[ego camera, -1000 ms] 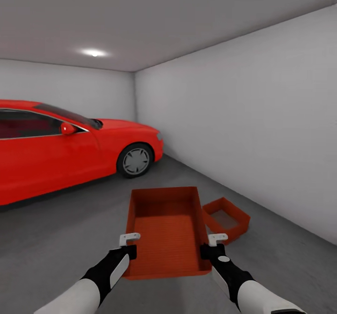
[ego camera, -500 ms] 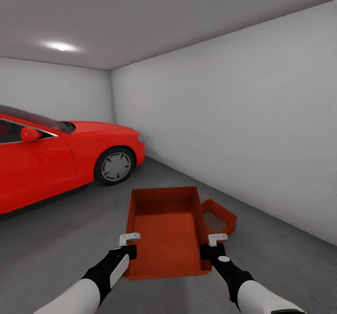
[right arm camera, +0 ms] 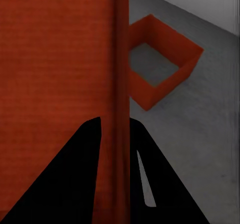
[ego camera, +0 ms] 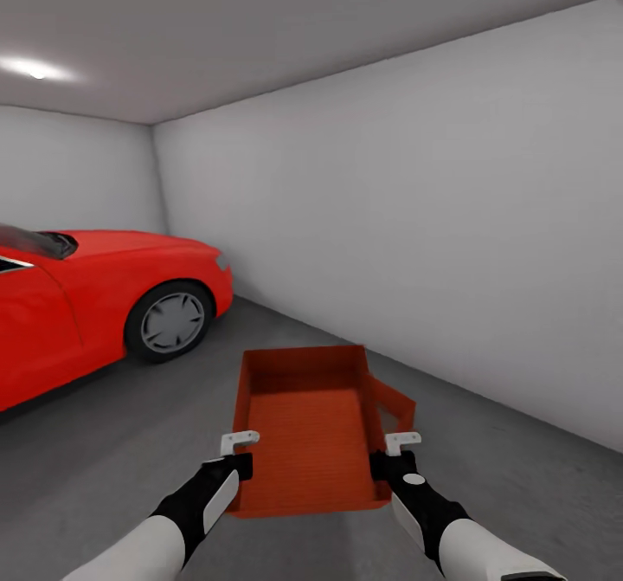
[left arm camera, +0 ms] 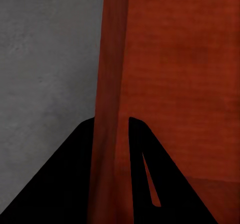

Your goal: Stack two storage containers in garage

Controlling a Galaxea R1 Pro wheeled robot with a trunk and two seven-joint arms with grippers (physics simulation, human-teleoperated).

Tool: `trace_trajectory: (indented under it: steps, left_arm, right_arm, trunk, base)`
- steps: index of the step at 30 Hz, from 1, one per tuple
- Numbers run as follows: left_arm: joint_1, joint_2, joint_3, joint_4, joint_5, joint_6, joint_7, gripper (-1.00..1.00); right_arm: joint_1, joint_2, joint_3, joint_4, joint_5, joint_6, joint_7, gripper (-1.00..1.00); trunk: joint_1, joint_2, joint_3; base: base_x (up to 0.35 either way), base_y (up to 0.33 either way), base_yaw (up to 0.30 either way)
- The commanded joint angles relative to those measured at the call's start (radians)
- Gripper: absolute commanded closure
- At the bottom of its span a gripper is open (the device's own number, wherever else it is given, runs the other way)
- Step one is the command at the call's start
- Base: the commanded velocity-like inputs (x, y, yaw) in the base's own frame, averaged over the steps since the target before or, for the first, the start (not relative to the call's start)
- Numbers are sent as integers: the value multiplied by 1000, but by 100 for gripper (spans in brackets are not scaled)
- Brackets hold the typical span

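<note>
Lidless orange-red storage container (ego camera: pixel 305 429), thin-walled, ribbed floor, gripped by both claws.

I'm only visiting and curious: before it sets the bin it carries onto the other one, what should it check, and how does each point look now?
1. Left gripper clamps the carried container's side wall: ok.
2. Right gripper clamps the opposite wall: ok.
3. Carried container level, nothing inside: ok.
4. Second container rests on the grey floor, open side up: ok.
5. Carried container lined up over it: not ok, it lies off to the right, partly hidden.
6. Red car well away from the drop spot: ok.
</note>
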Motion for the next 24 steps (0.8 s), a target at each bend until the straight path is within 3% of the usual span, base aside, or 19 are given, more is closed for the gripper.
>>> trace_trajectory:
  steps: [1,10,24]
  left_arm:
    - [-1,70,66,-5,-28,-9,18,100]
    - [-1,70,66,-5,-28,-9,18,100]
    - [-1,70,66,-7,-28,-9,18,100]
  right_arm:
    - [-1,-2,-22,3,4,-3,-46,100]
    - [-1,-2,-22,3,4,-3,-45,100]
    - [-1,-2,-22,3,4,-1,-43,100]
  trunk:
    - [1,-1,-2]
    - [1,-1,-2]
    - [1,-1,-2]
  base:
    - [322,172,-284]
    - [322,173,-252]
    - [321,177,-15]
